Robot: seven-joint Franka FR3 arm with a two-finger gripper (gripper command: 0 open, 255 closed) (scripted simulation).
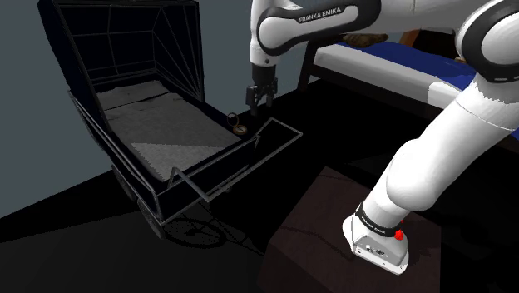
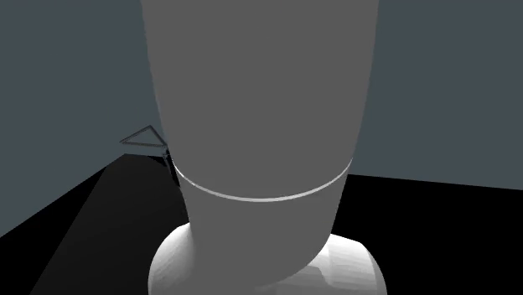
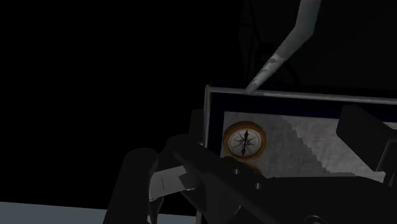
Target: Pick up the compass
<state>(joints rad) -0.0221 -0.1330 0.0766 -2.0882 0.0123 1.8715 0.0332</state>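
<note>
The compass (image 1: 239, 127) is a small brass disc with a pale dial and a dark star. It lies on the grey mattress (image 1: 162, 125) of a dark blue pram, in the corner nearest the arm. My black gripper (image 1: 258, 106) hangs just above it, slightly toward the shoulder view's right. In the wrist view the compass (image 3: 245, 140) sits close ahead of the gripper (image 3: 251, 162), inside the pram's rim (image 3: 207, 121). One finger (image 3: 137, 184) is on one side and the other finger (image 3: 366, 137) far on the other, so the gripper is open and touches nothing.
The pram's raised hood (image 1: 125, 42) stands at the far end and its handle frame (image 1: 279, 137) juts toward the stand (image 1: 333, 225). A bed with a blue cover (image 1: 399, 54) lies behind the arm. The arm's grey link (image 2: 260, 100) blocks the second exterior view.
</note>
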